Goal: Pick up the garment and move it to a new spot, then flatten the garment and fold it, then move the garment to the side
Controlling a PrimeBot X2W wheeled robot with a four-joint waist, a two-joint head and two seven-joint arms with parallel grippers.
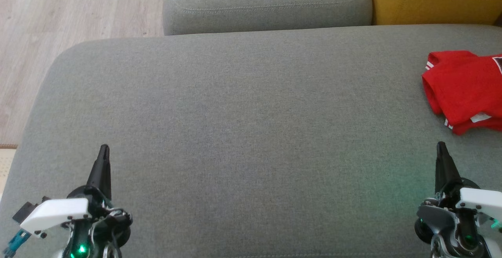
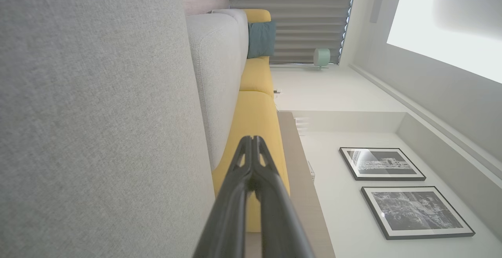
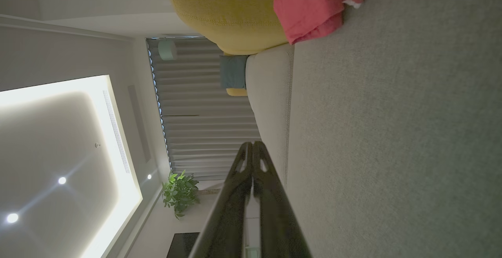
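Evidently much looks left to do: the garment [image 1: 466, 85] lies bunched at the right edge of the grey sofa seat [image 1: 235, 113], with the left tool [image 1: 104, 148] and right tool [image 1: 441, 145] closed and empty over its front edge.

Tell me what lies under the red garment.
The red garment lies bunched on the grey seat cushion. Whether anything sits between them cannot be seen; the cloth covers it.

garment [image 1: 466, 89] lies on the seat cushion [image 1: 235, 132] — far right, back cushion [image 1: 266, 3] behind.
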